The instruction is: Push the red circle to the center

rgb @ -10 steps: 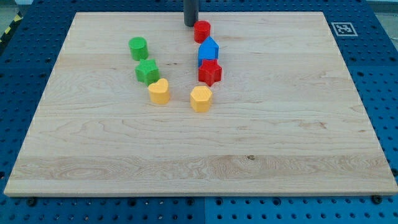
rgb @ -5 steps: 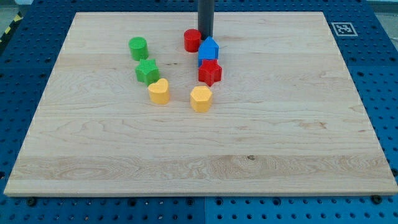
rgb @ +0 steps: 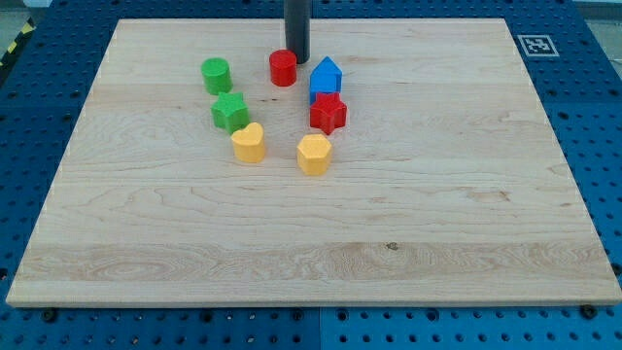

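Observation:
The red circle (rgb: 283, 68) is a short red cylinder near the view's top, left of the blue house-shaped block (rgb: 326, 79). My tip (rgb: 297, 59) is the lower end of the dark rod, touching or almost touching the red circle's upper right side. The tip stands left of and above the blue block.
A red star (rgb: 328, 114) sits just below the blue block. A green cylinder (rgb: 216, 75) and a green star (rgb: 230, 112) are at the left. A yellow heart (rgb: 249, 143) and a yellow hexagon (rgb: 314, 154) lie below them. A marker tag (rgb: 534, 45) is on the blue surface, just right of the board's top right corner.
The red circle has slid left and down, from beside the blue block's top to clear of it. My tip swung right, then back left behind the circle.

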You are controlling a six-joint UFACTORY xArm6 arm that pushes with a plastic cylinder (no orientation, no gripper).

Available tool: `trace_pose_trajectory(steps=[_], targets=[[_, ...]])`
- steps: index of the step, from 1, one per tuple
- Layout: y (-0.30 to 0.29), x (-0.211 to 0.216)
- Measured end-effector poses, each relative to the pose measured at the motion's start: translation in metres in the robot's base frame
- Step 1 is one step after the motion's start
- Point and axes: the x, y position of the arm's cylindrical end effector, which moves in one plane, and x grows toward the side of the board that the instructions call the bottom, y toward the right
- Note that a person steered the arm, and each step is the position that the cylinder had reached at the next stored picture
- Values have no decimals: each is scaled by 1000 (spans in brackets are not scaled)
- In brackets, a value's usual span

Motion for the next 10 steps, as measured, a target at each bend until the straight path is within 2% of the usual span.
trace_pose_trajectory(steps=[2,6,10], targets=[[-45,-9],[-37,-13],[-24,54]])
